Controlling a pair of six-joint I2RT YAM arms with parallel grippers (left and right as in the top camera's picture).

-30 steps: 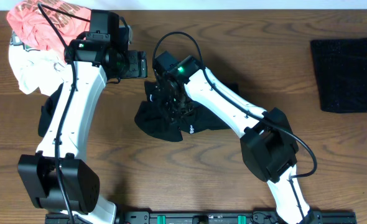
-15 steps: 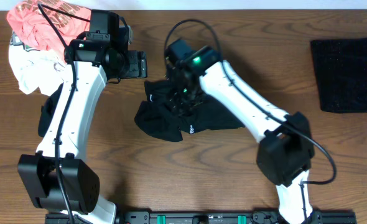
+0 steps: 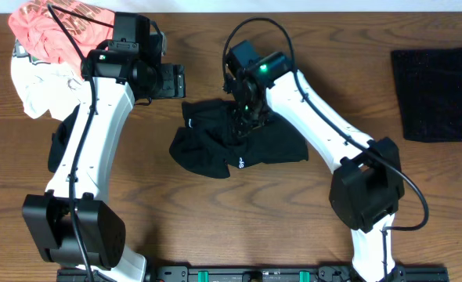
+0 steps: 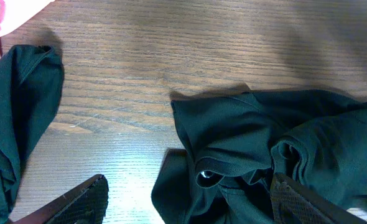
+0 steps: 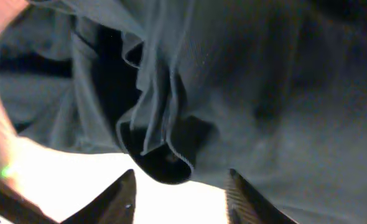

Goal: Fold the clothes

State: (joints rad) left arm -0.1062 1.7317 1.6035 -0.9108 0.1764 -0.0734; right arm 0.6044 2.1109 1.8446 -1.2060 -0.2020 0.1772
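A crumpled black garment (image 3: 258, 145) lies at the table's centre. It also shows in the left wrist view (image 4: 246, 143) and fills the right wrist view (image 5: 246, 93). My right gripper (image 3: 245, 117) hangs over the garment's upper middle, open (image 5: 180, 179), with a fold of fabric just ahead of its fingertips. My left gripper (image 3: 176, 81) is open and empty (image 4: 190, 199), above the table just up and left of the garment's top left edge.
A pile of clothes lies at the back left: an orange-pink shirt (image 3: 59, 27), a white one (image 3: 35, 82) and a dark green one (image 3: 63, 141) under the left arm, also seen by the left wrist (image 4: 15, 118). A black cloth (image 3: 438, 94) lies at the far right.
My right gripper has moved right and towards the back across the black garment, and the garment has not moved. The left arm has not moved.
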